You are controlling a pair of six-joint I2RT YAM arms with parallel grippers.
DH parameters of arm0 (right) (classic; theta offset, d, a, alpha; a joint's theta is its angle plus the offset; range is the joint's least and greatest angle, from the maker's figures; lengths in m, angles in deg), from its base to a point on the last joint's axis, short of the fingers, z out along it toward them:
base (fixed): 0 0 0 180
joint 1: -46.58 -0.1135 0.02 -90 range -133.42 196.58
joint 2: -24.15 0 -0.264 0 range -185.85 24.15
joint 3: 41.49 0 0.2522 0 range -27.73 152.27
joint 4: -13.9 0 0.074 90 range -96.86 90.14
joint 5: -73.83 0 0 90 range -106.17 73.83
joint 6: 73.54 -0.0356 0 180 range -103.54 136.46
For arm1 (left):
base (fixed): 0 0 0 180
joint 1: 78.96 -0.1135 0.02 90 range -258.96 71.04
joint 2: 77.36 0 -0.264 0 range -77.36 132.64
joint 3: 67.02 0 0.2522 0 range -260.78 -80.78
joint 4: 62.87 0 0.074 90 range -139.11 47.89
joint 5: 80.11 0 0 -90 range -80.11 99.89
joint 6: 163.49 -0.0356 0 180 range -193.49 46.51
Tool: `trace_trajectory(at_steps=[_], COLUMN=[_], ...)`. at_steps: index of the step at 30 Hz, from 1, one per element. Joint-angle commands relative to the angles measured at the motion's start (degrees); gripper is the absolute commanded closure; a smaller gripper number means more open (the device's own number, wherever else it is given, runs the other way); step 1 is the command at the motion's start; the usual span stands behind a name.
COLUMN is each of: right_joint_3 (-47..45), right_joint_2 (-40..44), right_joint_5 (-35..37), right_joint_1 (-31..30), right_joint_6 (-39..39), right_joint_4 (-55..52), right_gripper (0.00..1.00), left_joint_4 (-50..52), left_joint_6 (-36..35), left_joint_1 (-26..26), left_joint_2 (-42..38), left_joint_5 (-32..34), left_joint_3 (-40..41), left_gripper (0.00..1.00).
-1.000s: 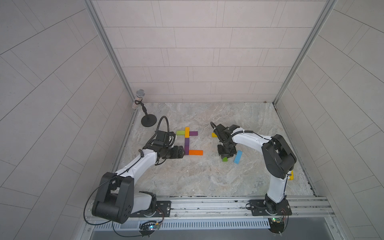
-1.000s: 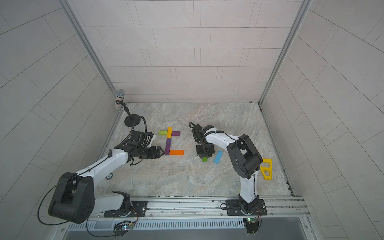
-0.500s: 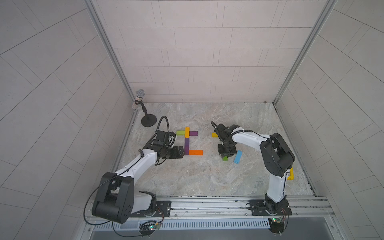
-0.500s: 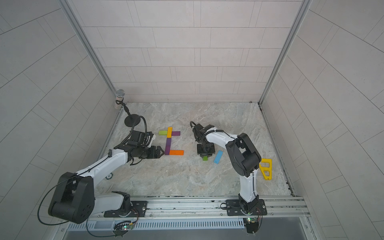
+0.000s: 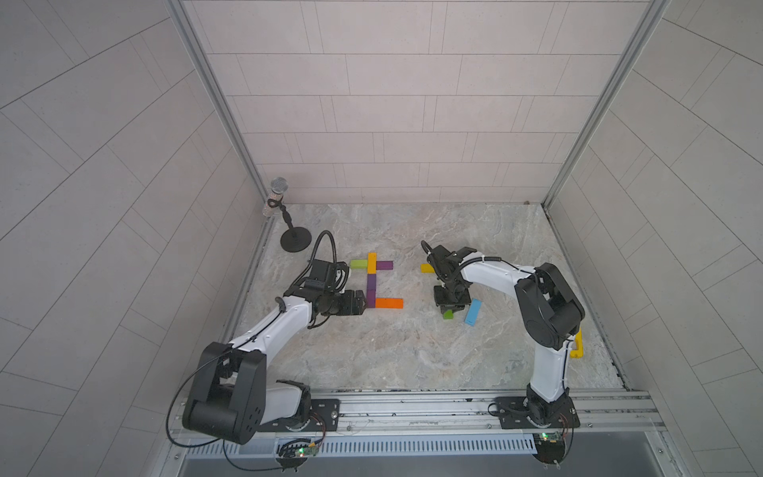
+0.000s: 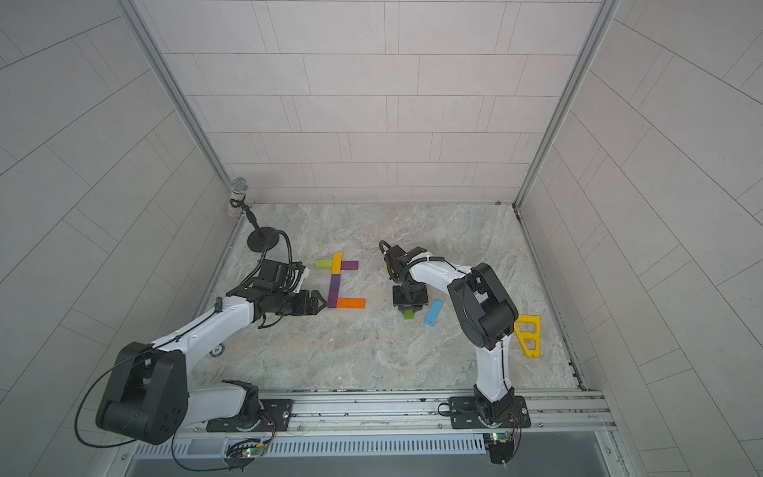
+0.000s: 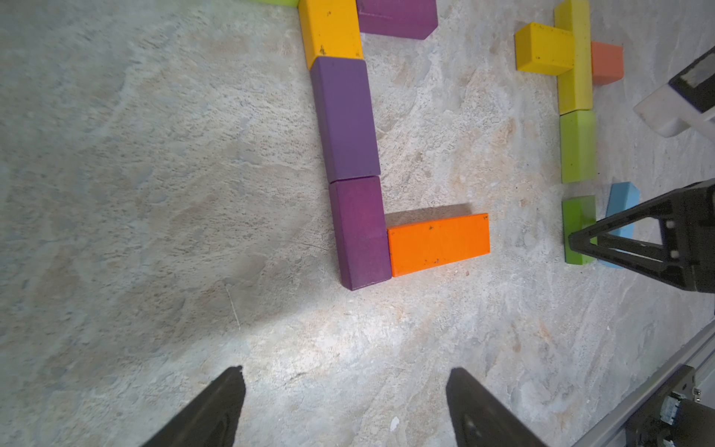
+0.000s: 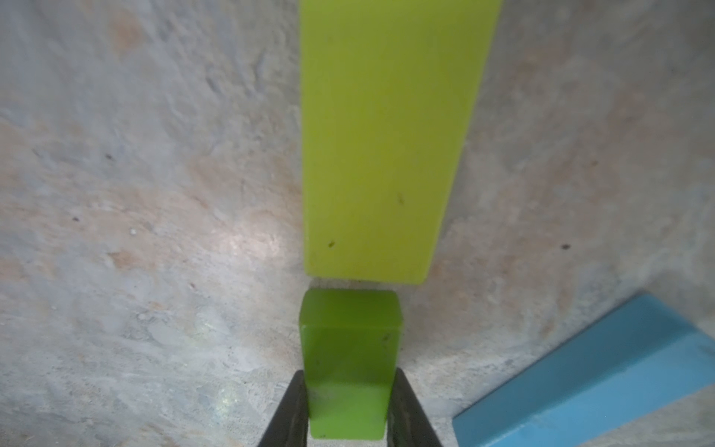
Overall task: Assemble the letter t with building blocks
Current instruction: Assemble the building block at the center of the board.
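Right wrist shows a smooth rectangular green block (image 8: 350,348).

White arm links (image 5: 491,274), bulky black joint housings (image 5: 551,307), looping black cables (image 5: 324,233), black bolted base plates (image 5: 508,413)

Left gripper (image 7: 345,373) jaws stand apart over the marble tabletop (image 7: 154,193). Orange block (image 7: 439,244) abuts the end purple block (image 7: 361,232) of a purple-and-yellow column (image 7: 344,120).

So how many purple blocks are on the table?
3. The crossbar purple block lies beside the yellow block; the upper stem purple block and lower stem purple block lie end to end, the lower touching the orange block. The right arm may hide more.
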Motion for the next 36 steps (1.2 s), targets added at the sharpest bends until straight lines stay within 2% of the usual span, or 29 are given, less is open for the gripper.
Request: trace_trajectory(at_steps=[1,36], right_joint_3=[0.1,2.5], right_joint_2=[-2.5,-4.4], right_joint_5=[2.1,2.8], right_joint_1=[0.8,1.4], right_joint_6=[0.4,0.2], right_joint_4=[0.0,-0.1], right_gripper=[0.85,0.82], left_joint_4=[0.8,0.4], left_joint_6=[-1.1,-1.1], left_joint_1=[-0.4,-0.7], left_joint_2=[-0.4,-0.1], left_joint_5=[0.7,0.6], left_joint_3=[-0.8,-0.5], left_gripper=[0.14,0.13])
